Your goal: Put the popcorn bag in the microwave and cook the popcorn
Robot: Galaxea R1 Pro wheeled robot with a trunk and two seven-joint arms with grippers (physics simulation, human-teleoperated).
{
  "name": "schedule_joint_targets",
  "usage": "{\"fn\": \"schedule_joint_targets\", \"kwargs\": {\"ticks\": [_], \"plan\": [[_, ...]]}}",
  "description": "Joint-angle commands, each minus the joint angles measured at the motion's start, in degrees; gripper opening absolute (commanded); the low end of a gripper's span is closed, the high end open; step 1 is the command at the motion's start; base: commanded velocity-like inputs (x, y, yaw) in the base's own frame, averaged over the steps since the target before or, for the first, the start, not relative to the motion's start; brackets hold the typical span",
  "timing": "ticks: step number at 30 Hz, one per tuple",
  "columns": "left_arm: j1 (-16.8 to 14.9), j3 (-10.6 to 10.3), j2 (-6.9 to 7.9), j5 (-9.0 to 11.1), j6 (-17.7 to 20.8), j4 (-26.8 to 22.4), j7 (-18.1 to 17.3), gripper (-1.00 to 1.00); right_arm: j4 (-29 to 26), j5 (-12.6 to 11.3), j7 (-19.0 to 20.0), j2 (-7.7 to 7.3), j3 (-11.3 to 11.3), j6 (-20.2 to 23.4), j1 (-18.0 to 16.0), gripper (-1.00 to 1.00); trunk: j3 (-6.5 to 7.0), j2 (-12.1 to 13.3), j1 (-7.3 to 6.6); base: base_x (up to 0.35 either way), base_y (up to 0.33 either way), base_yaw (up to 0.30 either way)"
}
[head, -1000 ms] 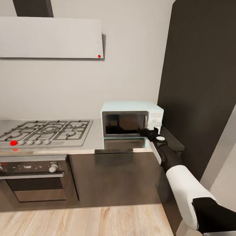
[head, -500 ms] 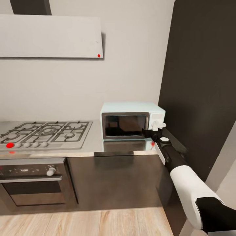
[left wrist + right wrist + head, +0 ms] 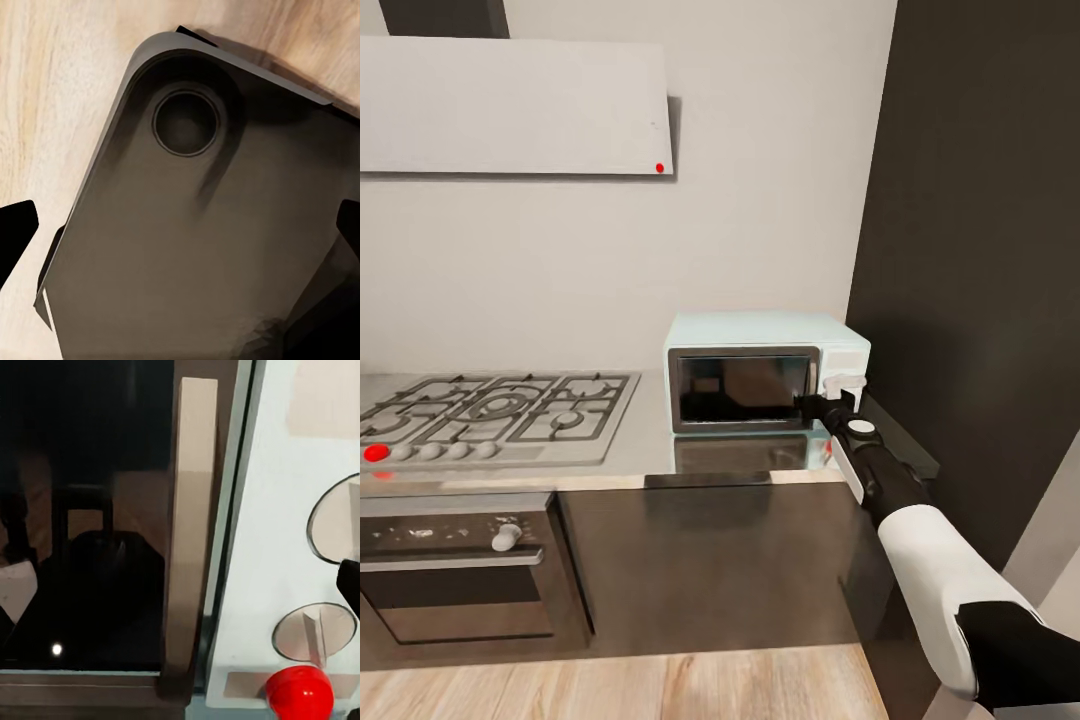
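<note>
Right end effector (image 3: 812, 404) sat at the microwave (image 3: 760, 370), just before the door's handle edge, with the white knob panel (image 3: 300, 510) and a red button (image 3: 300, 692) close beside it; I could not tell whether its fingers were apart or together. Left end effector (image 3: 180, 225) faced a dark robot part over the wood floor, fingertips apart. No popcorn bag stood on the bench (image 3: 650, 430) near the microwave, whose door was closed. Judging by this, either heating was being started or the door was about to be opened.
</note>
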Motion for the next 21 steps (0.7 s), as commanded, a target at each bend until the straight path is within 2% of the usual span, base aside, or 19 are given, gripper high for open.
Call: {"fn": "schedule_joint_targets", "kwargs": {"ticks": [1, 3, 11, 16, 21], "plan": [[0.03, 0.25, -0.02, 0.04, -0.07, -0.09, 0.02, 1.00, 0.36, 0.27, -0.08, 0.00, 0.07, 0.34, -0.02, 1.00, -0.05, -0.03, 0.00, 0.109, 0.000, 0.000], [0.03, 0.25, 0.01, 0.07, -0.07, -0.10, 0.02, 1.00, 0.77, 0.27, -0.09, 0.05, 0.07, 0.34, -0.02, 1.00, -0.05, -0.03, 0.00, 0.210, 0.000, 0.000], [0.03, 0.25, 0.07, 0.09, -0.07, -0.08, 0.02, 1.00, 1.32, 0.14, -0.24, 0.20, -0.18, 0.33, -0.02, 1.00, -0.05, -0.03, 0.00, 0.011, 0.000, 0.000], [0.03, 0.25, 0.07, 0.10, -0.07, -0.09, 0.02, 1.00, 1.89, -2.30, -0.60, 0.17, -0.54, 0.35, -0.02, 1.00, -0.05, -0.03, 0.00, 0.000, 0.000, 0.000], [0.03, 0.25, 0.03, 0.09, -0.07, -0.16, 0.02, 1.00, 1.95, -2.89, -0.93, 0.18, -0.63, 0.33, -0.02, 1.00, -0.05, -0.03, 0.00, 0.000, 0.000, 0.000]]}}
